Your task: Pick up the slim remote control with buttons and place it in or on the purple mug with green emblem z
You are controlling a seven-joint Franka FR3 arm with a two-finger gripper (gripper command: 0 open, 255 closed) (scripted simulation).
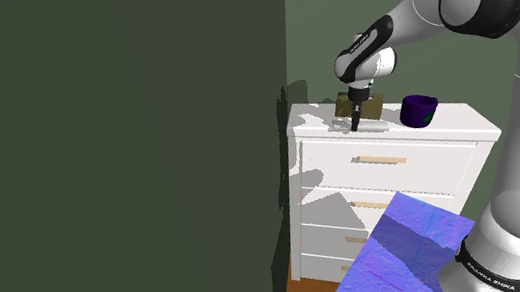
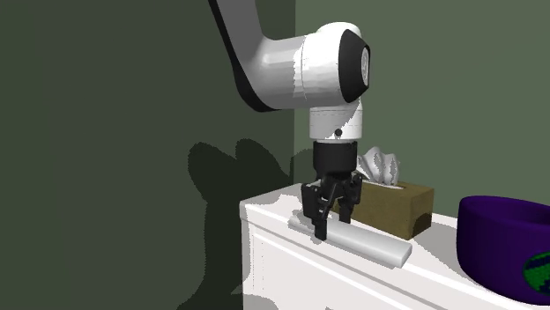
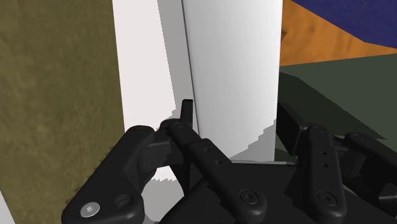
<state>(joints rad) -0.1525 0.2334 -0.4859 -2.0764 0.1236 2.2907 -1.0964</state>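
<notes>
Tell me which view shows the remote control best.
The second exterior view: the remote control lies full-length on the dresser top, plain white, with the tool near its middle. The shoulder view shows a thin pale sliver under the tool; the wrist view shows a close white slab, only part of its length.

Gripper: black two-finger gripper point(image 1: 355, 122) points down, its tips at the slim white remote control point(image 1: 377, 128).
Remote: lies flat on top of the white chest of drawers point(image 1: 432, 169).
Mug: dark purple mug point(image 1: 419, 110), upright, near the remote on the shoulder view's right.
Box: olive-brown tissue box point(image 1: 368, 105), just behind the gripper.
Stand: blue box stand point(image 1: 401, 255), lower right.
</notes>
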